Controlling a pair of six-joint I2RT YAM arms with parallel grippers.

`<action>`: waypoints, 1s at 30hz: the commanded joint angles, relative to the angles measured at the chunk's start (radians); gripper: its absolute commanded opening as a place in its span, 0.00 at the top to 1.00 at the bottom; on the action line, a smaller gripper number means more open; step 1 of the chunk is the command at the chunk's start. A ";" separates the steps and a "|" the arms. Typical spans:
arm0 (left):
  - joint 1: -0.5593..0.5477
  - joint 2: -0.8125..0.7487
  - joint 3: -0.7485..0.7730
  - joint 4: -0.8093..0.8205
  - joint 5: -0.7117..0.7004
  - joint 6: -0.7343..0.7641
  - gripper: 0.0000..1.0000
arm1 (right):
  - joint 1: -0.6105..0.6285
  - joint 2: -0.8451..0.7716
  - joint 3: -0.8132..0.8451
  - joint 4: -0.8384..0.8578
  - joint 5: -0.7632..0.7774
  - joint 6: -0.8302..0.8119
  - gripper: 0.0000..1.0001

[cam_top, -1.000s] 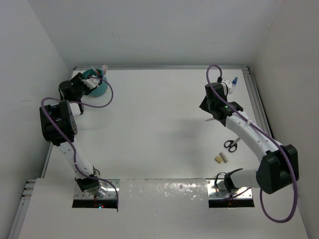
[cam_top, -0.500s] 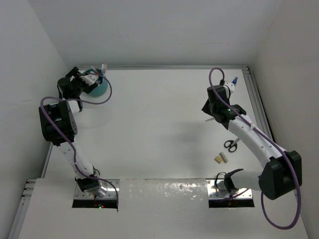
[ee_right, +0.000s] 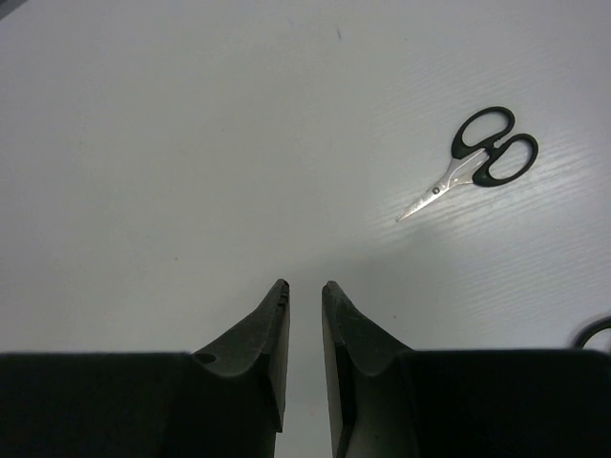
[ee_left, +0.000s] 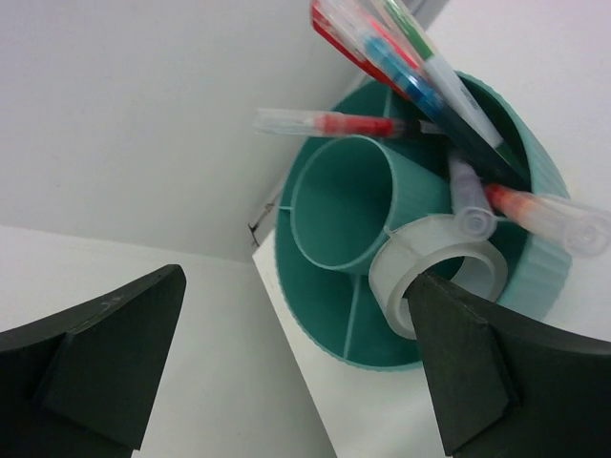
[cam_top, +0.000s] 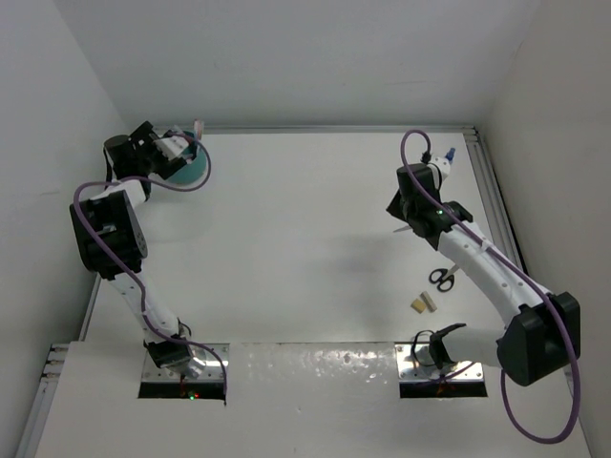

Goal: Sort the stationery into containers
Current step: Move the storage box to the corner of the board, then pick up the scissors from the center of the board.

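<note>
1. Teal pot (ee_left: pixel 535 286) sat in the desk's far left corner, pens (ee_left: pixel 420 67) and tape ring (ee_left: pixel 434 267) inside.
2. Left gripper (ee_left: pixel 286 367) hung over it, jaws spread wide, holding nothing.
3. Right gripper (ee_right: pixel 305 296) was nearly pressed together, empty.
4. Scissors (ee_right: pixel 477 162) and tan blocks (cam_top: pixel 423 303) lay near the right edge.

Over the last second the left gripper (ee_left: pixel 296 363) spread its fingers (ee_left: pixel 91 348) wide and stayed over the teal pot (cam_top: pixel 196 170). The right arm (cam_top: pixel 477 262) shifted slightly.
</note>
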State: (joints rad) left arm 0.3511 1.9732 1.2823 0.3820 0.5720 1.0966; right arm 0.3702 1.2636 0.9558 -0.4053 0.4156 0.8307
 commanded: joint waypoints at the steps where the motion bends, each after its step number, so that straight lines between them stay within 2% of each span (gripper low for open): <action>1: 0.012 -0.019 0.008 -0.063 0.039 0.059 0.00 | 0.007 -0.038 -0.002 0.003 0.026 -0.005 0.80; 6: 0.014 -0.013 0.006 -0.031 0.049 0.062 0.00 | 0.006 -0.041 -0.002 -0.009 0.032 0.002 0.80; 9: 0.023 -0.010 0.034 -0.078 0.118 0.094 0.00 | 0.009 -0.038 0.003 -0.010 0.035 0.001 0.80; 12: 0.032 0.016 0.133 -0.254 0.167 0.157 0.00 | 0.012 -0.032 0.009 -0.010 0.037 -0.001 0.80; 14: 0.038 0.047 0.199 -0.450 0.203 0.200 0.00 | 0.013 -0.029 0.018 -0.016 0.037 -0.007 0.80; 16: 0.046 0.053 0.250 -0.514 0.227 0.209 0.00 | 0.013 -0.029 0.021 -0.017 0.037 -0.008 0.80; 20: 0.057 0.038 0.242 -0.485 0.232 0.197 0.00 | 0.018 -0.036 0.018 -0.017 0.052 -0.013 0.79; 27: 0.063 0.049 0.295 -0.632 0.278 0.285 0.00 | 0.016 -0.050 0.018 -0.020 0.058 -0.018 0.77; 30: 0.066 0.036 0.289 -0.609 0.282 0.225 0.00 | 0.016 -0.063 0.014 -0.030 0.071 -0.018 0.77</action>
State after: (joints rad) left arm 0.4057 2.0254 1.5448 -0.1921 0.7902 1.3258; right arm 0.3820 1.2373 0.9554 -0.4313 0.4473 0.8249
